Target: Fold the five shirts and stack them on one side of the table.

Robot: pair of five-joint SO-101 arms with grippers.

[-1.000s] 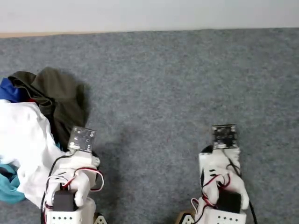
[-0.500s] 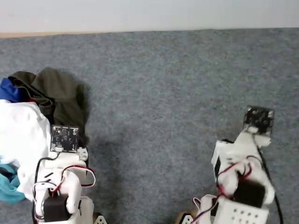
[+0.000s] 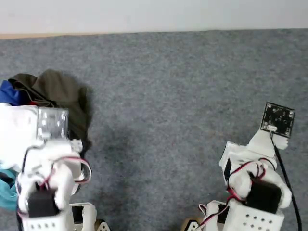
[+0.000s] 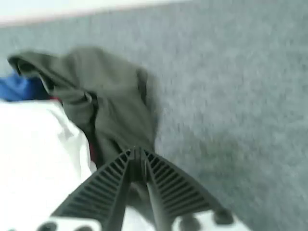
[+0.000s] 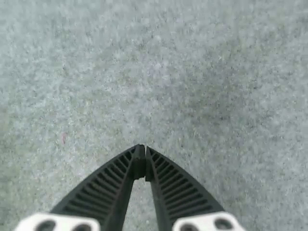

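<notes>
Barely begun: shirts [image 3: 57, 96] heaped unfolded at left edge, no stack. Left gripper [image 4: 137, 153] pinched together over heap; right gripper [image 5: 142, 150] together, empty.

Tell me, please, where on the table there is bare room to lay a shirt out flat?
The table lies bare from the olive shirt across to its right edge, between the far edge and the arms. The left edge is crowded: the white shirt, blue shirt and teal shirt are heaped beside it, under the left tool.
</notes>
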